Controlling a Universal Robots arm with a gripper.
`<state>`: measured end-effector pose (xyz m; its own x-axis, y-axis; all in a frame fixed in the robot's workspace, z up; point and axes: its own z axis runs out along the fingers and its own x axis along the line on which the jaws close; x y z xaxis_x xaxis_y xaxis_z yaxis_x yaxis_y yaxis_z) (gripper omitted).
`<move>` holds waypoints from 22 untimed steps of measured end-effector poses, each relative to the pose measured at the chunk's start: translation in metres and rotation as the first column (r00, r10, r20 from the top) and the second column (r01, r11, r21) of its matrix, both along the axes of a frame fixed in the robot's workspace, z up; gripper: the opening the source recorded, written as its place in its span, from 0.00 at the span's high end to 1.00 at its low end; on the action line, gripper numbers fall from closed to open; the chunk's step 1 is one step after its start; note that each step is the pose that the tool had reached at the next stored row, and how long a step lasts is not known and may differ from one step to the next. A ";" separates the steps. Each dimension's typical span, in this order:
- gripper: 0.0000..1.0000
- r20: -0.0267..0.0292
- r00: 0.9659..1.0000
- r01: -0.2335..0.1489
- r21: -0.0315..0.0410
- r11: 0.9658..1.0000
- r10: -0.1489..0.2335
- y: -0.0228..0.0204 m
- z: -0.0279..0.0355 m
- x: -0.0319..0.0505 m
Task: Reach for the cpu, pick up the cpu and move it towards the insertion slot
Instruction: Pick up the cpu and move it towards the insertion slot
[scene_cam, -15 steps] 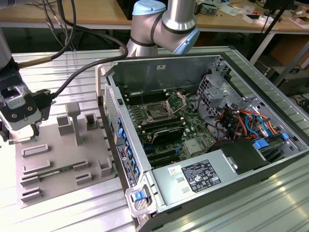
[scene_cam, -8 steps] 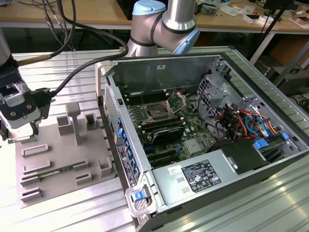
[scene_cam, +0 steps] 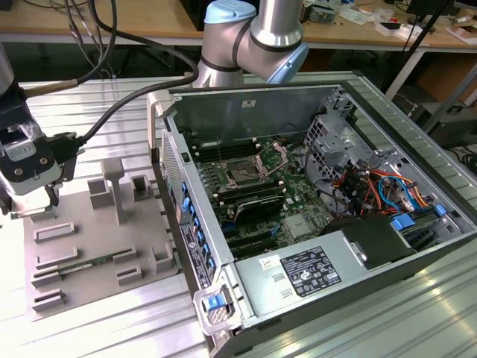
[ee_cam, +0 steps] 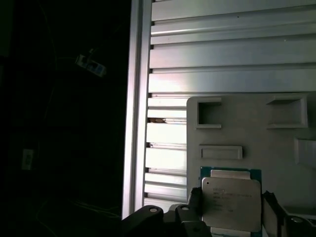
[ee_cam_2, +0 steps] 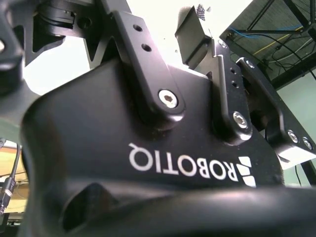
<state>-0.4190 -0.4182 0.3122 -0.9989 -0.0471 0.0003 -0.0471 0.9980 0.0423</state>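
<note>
Fingers (ee_cam: 195, 203): narrowed onto the chip (ee_cam: 230, 205), one at each side edge.
Chip: between them, at the grey tray (ee_cam: 276, 143).
Socket (scene_cam: 242, 176): well apart, inside the computer case (scene_cam: 246, 104).
Progress: reached and seemingly gripped; the carry across not yet done.

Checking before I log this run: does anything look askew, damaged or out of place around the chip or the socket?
Nothing stands out. In the first wrist view the cpu lies flat and square in the grey tray, with the claw at it. In the exterior view the insertion slot looks in order, bracket raised.
</note>
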 end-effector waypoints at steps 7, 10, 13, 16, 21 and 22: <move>0.45 0.000 1.000 0.000 0.000 1.000 0.000 0.0000 0.0057 0.0000; 0.45 0.000 1.000 0.000 0.000 1.000 0.000 0.0000 0.0079 0.0000; 0.45 0.000 1.000 0.000 0.000 1.000 0.000 0.0000 0.0101 0.0000; 0.45 0.000 1.000 0.000 0.000 1.000 0.000 0.0000 0.0122 0.0000; 0.45 0.000 1.000 0.000 0.000 1.000 0.000 0.0000 0.0161 0.0000; 0.45 0.000 1.000 0.000 0.000 1.000 0.000 0.0000 0.0168 0.0000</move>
<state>-0.4190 -0.4182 0.3290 -0.9989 -0.0472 0.0003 -0.0471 0.9980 0.0423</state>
